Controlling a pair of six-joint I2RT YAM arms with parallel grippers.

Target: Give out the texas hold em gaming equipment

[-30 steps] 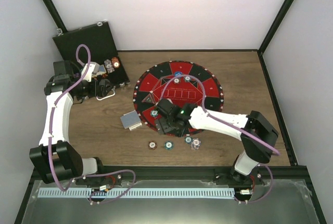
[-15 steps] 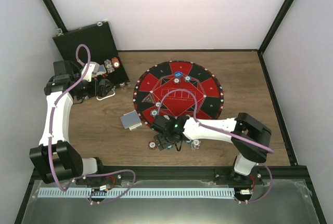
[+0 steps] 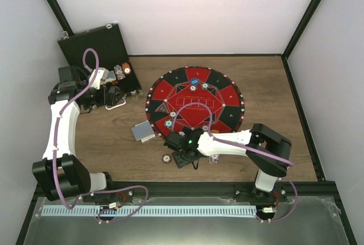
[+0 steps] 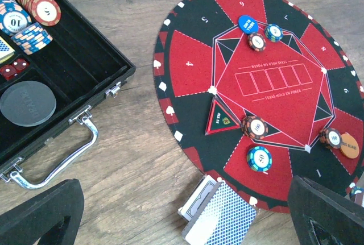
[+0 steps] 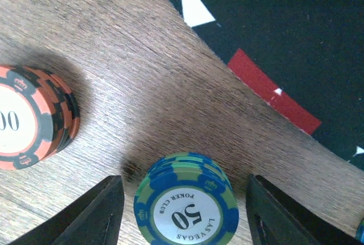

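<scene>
1. Now our right end effector [image 5: 185, 214] has left the mat [image 5: 296, 23] and straddles, unclenched, the blue-green chips [image 5: 186, 208] on the desk [image 5: 142, 86].
2. We expect a grasp next; our left end effector [image 4: 185, 214] hangs released.

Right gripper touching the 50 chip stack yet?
Apart. Right wrist view: the open right gripper straddles the 50 chip stack, with bare table showing between it and the stack on both sides.

Chip stack [image 5: 186, 208]: blue-green striped edge, white centre. Neighbour stack [image 5: 34, 117]: orange-black. Cards [image 4: 224, 215]: blue crosshatch backs. Mat [image 4: 187, 63]: red-black segments.
</scene>
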